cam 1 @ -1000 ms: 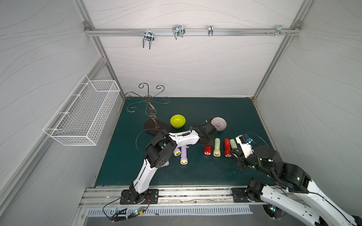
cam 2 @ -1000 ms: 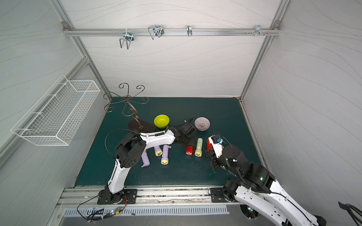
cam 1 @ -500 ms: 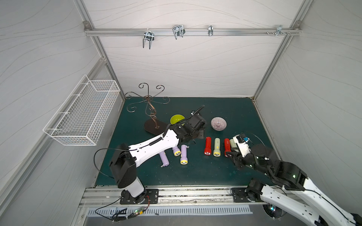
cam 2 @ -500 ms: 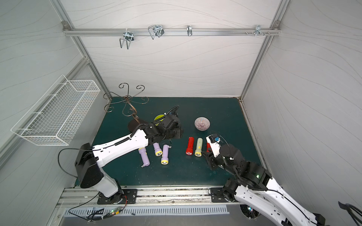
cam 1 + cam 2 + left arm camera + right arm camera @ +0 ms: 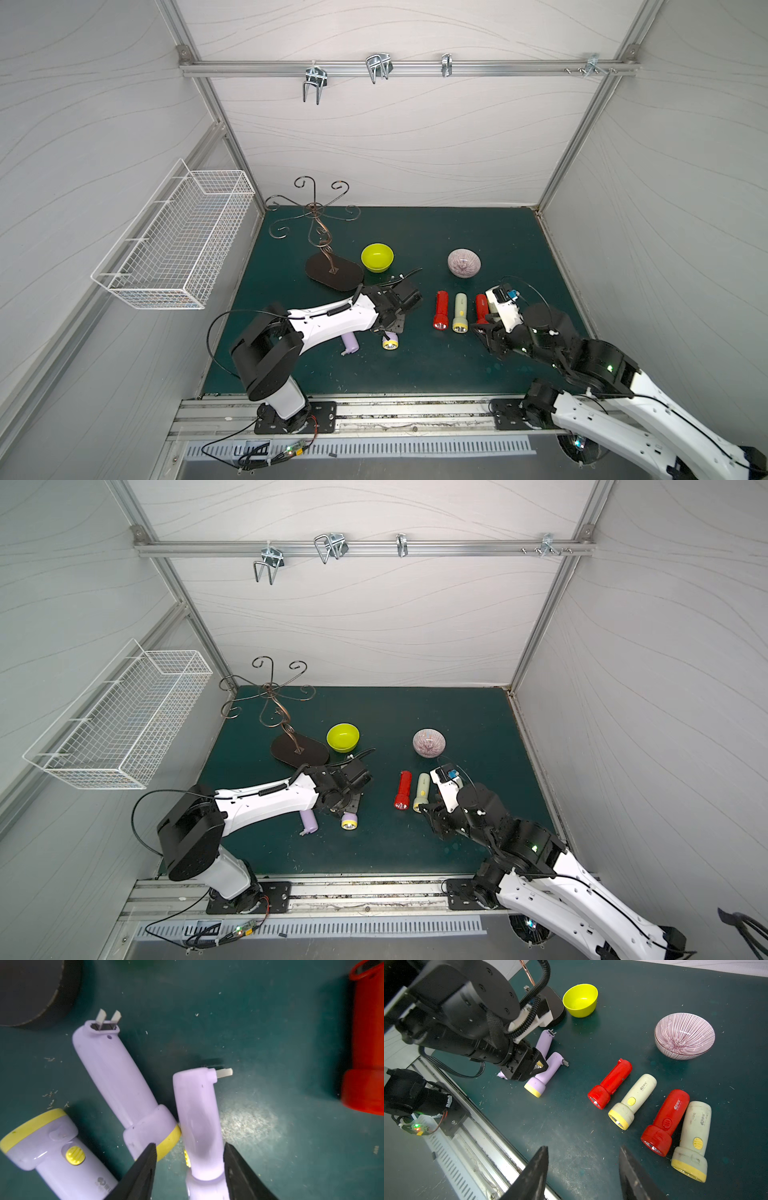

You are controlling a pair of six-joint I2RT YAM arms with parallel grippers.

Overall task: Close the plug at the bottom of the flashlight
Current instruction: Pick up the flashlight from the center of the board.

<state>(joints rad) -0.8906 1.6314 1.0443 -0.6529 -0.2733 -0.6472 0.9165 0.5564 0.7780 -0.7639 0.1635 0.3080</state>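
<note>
Green surface (image 5: 415, 365), white walls (image 5: 395, 145): in a top view, the left end effector (image 5: 388, 332) hangs over a purple flashlight (image 5: 390, 343). Left wrist view: its jaws straddle the handle, spread, plug prongs (image 5: 224, 1072) jutting sideways. Right wrist view: the right end effector (image 5: 583, 1150) stands spread near a red flashlight (image 5: 664, 1122).

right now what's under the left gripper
A purple flashlight lies inside the open left gripper, its plug sticking out. In both top views the left arm covers most of it.

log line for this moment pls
left gripper: open, astride purple flashlight | plug: out | right gripper: open, empty
</note>
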